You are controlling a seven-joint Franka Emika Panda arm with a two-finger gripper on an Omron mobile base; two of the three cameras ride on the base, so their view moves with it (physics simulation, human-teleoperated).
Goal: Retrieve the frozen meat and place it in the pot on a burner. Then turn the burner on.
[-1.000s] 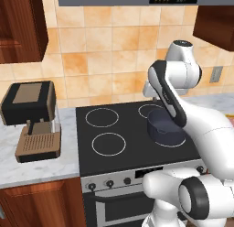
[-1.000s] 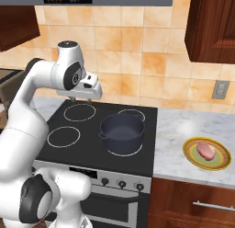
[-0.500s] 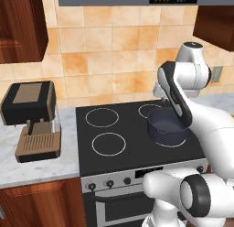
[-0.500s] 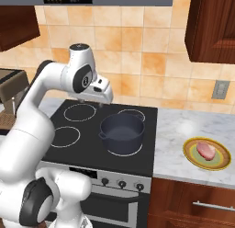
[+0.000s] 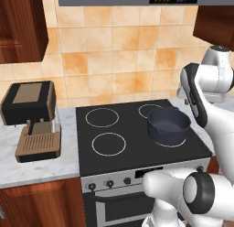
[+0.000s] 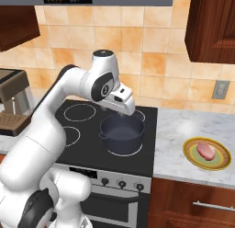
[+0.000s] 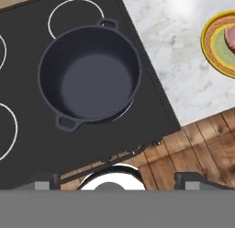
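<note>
The dark blue-grey pot stands empty on the stove's front right burner, with two small side handles. The frozen meat, a small pinkish lump, lies on a yellow-green plate on the marble counter right of the stove; in the hand view the meat is cut off at the right edge. My gripper hangs over the pot's back rim, pointing down. Its jaws stand open with nothing between them, and the two dark fingertips rise far apart in the hand view.
A black and brown coffee machine sits on the left counter. Three other burner rings mark the black cooktop. Control knobs line the stove front. Dark wood cabinets and a range hood hang overhead.
The arm has swung to the right, from over the back left burner to above the pot. The jaws are still open.
</note>
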